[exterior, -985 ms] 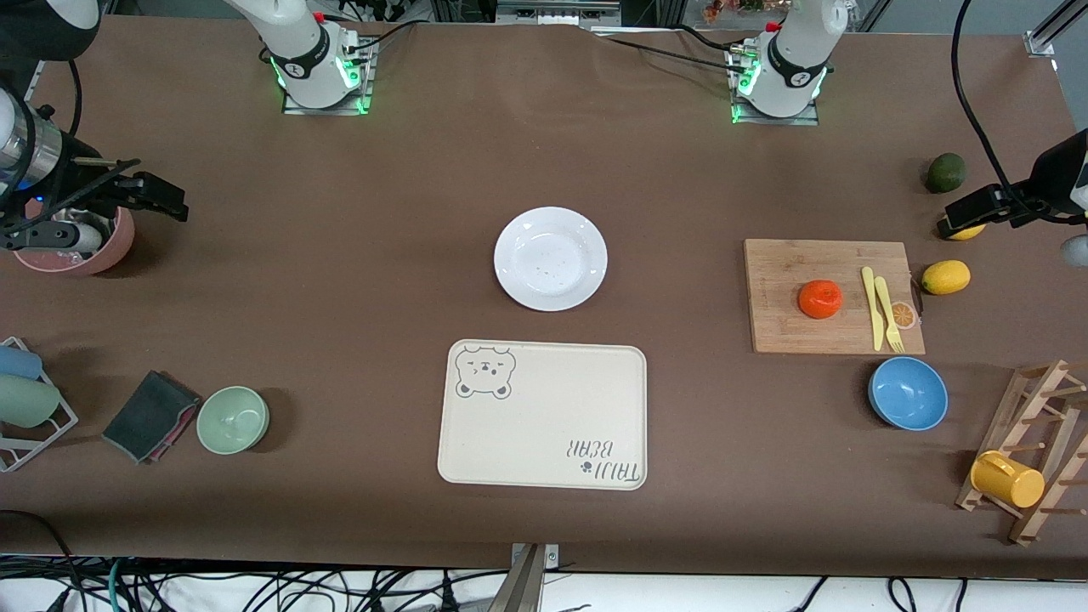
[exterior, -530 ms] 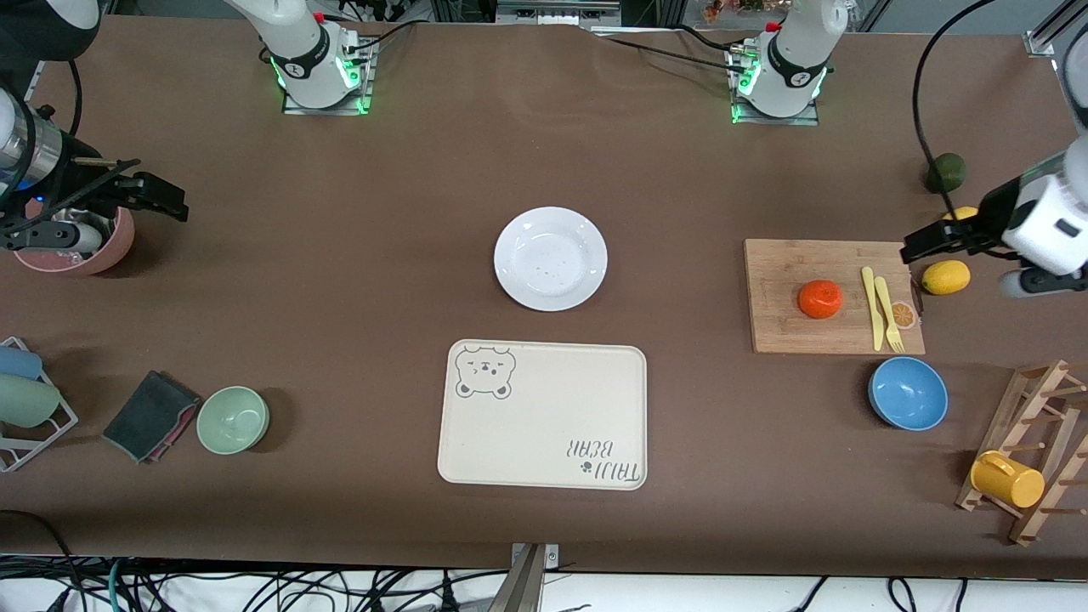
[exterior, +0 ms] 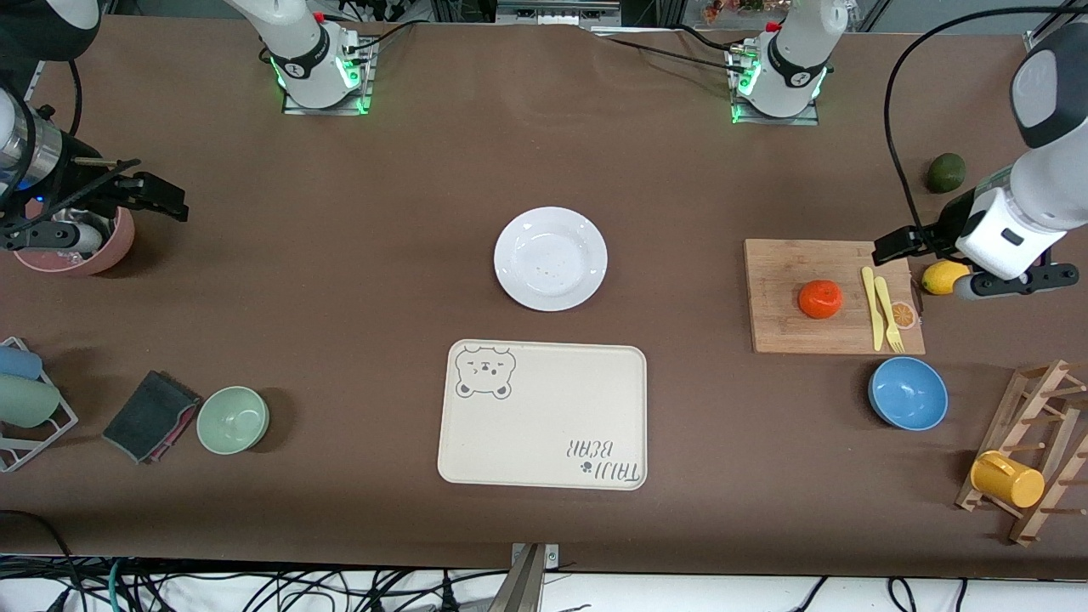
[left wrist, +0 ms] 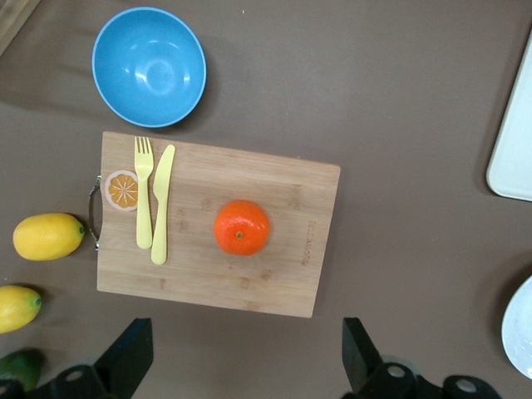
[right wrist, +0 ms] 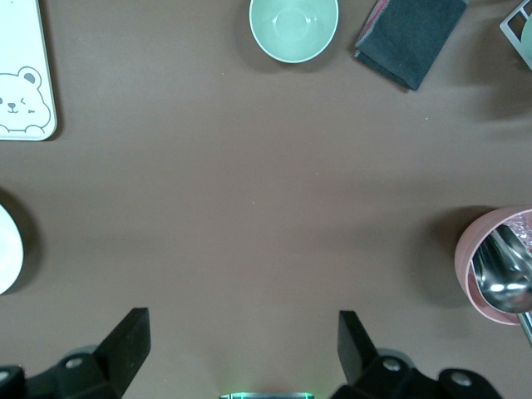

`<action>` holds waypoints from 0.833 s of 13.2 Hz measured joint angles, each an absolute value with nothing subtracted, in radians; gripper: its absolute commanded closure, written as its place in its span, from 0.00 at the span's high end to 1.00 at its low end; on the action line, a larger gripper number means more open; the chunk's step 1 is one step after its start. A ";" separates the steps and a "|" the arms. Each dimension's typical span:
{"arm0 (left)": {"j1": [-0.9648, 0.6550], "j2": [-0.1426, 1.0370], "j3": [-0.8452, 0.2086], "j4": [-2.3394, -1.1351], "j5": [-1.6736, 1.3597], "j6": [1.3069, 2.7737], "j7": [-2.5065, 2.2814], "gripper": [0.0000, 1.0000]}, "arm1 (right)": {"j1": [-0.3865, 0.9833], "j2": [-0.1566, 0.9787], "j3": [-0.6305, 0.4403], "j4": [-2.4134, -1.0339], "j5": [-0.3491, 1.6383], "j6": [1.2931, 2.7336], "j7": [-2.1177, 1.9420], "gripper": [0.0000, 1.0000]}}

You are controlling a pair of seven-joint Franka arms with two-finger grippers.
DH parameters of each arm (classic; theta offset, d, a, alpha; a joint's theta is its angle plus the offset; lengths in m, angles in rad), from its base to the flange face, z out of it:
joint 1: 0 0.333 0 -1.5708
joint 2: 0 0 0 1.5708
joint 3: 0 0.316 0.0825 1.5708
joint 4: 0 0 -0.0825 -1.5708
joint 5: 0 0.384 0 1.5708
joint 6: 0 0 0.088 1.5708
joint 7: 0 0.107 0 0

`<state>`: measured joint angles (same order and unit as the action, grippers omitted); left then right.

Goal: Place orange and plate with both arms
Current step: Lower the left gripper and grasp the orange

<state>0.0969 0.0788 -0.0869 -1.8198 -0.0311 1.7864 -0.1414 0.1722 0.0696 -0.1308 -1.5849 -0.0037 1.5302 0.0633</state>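
The orange [exterior: 820, 299] lies on a wooden cutting board [exterior: 782, 331] toward the left arm's end of the table. It also shows in the left wrist view [left wrist: 242, 227]. The white plate [exterior: 551, 258] sits mid-table, farther from the front camera than the bear-print tray [exterior: 544, 425]. My left gripper [exterior: 897, 245] is open and empty in the air, over the board's corner nearest the left arm's base. Its fingers [left wrist: 125, 362] frame bare table beside the board. My right gripper [exterior: 161, 200] waits open and empty over the table by a pink bowl [exterior: 115, 246].
A yellow knife and fork [exterior: 880, 308] lie on the board beside the orange. A lemon [exterior: 945, 276], a dark green fruit [exterior: 945, 172] and a blue bowl [exterior: 908, 393] surround the board. A green bowl [exterior: 233, 419], dark cloth [exterior: 151, 415] and mug rack [exterior: 1020, 459] stand near the front.
My left gripper has moved in from the table's end toward the cutting board and past the lemons. The right arm, the orange and the plate have not moved.
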 measured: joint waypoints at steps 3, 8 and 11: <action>0.102 0.117 -0.079 -1.894 -0.031 1.851 -0.141 1.00 | 0.172 0.070 -0.131 -1.585 -0.004 1.530 0.063 1.00; 0.103 0.259 -0.047 -1.956 -0.031 1.988 -0.138 1.00 | 0.172 0.070 -0.131 -1.585 -0.004 1.530 0.063 1.00; 0.096 0.306 -0.050 -2.021 -0.031 2.129 -0.137 1.00 | 0.172 0.070 -0.131 -1.585 -0.004 1.530 0.063 1.00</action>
<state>0.0958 0.3062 -0.0501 -2.0206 -0.0308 2.1287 -0.1373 0.1723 0.0698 -0.1308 -1.5850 -0.0036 1.5302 0.0633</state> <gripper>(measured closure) 0.000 0.000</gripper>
